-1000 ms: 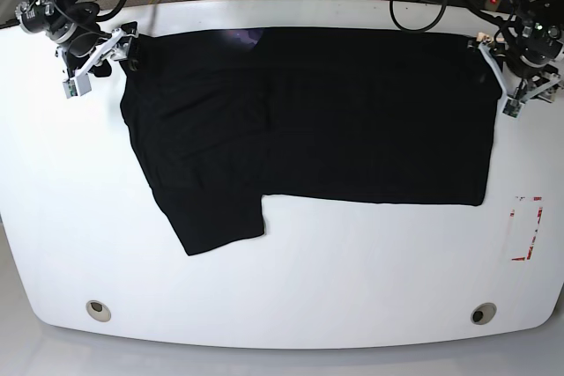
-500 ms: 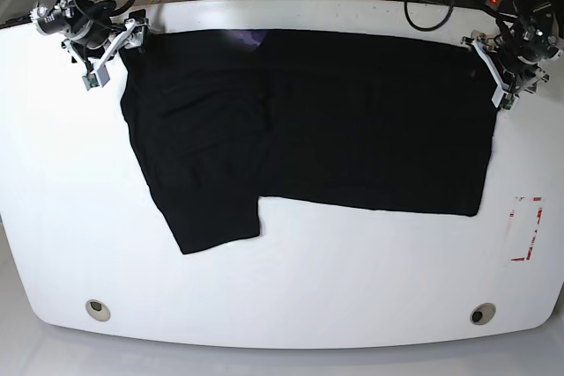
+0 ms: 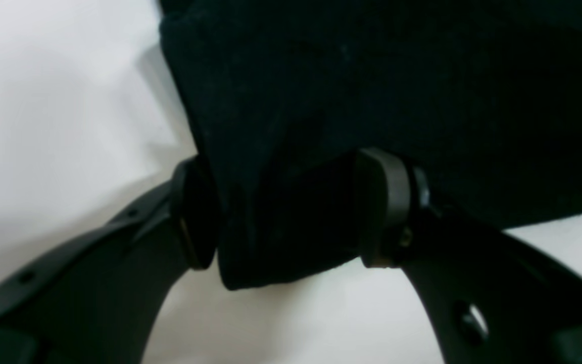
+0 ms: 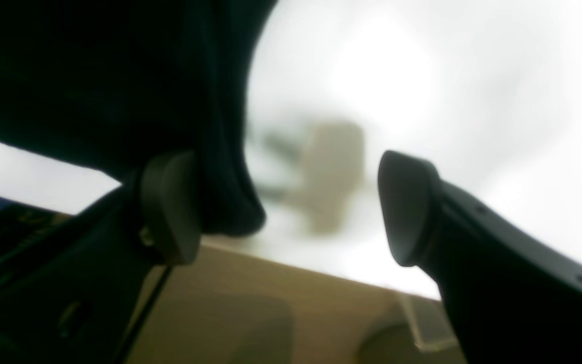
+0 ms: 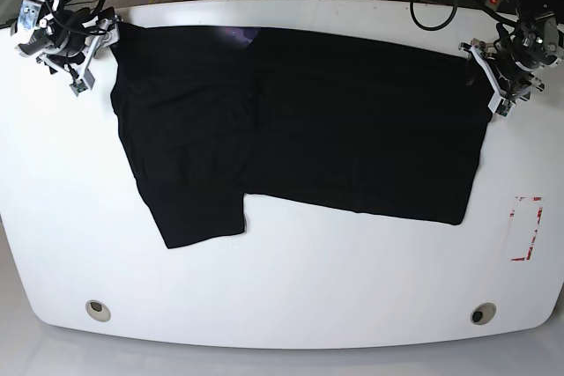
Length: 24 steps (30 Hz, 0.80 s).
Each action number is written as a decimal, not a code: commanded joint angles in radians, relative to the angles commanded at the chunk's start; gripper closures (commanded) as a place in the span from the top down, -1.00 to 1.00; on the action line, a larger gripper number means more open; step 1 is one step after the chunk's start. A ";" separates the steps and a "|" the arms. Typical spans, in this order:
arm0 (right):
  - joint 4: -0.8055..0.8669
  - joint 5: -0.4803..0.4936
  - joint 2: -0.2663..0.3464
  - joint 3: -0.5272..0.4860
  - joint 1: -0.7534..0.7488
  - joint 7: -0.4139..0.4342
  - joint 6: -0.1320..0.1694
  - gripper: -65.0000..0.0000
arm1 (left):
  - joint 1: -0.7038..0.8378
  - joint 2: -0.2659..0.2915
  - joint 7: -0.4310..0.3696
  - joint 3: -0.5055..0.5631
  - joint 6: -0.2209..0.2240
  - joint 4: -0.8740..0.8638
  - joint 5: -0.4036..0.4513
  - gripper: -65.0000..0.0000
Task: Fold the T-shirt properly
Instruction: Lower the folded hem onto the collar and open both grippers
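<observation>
Both hands at the T-shirt's (image 5: pixel 300 121) far corners!
Left hand (image 3: pixel 291 212) stands open over a bunched corner; right hand (image 4: pixel 291 207) gapes apart, cloth against one finger. Shirt spreads along the tabletop's (image 5: pixel 291 288) far edge.

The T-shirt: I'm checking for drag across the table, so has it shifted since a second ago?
Yes. In the base view the T-shirt has slid toward the picture's left: its lower right corner now sits farther from the red-marked rectangle.

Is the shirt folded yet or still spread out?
Partly folded. The shirt lies flat across the table as a wide band, plain black side up, one sleeve sticking out toward the front. It is not yet a compact fold.
</observation>
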 joint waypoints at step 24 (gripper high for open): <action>0.184 0.259 -0.186 0.008 -0.003 -0.049 0.000 0.55 | 0.060 0.058 0.121 -0.032 0.000 0.382 -0.009 0.38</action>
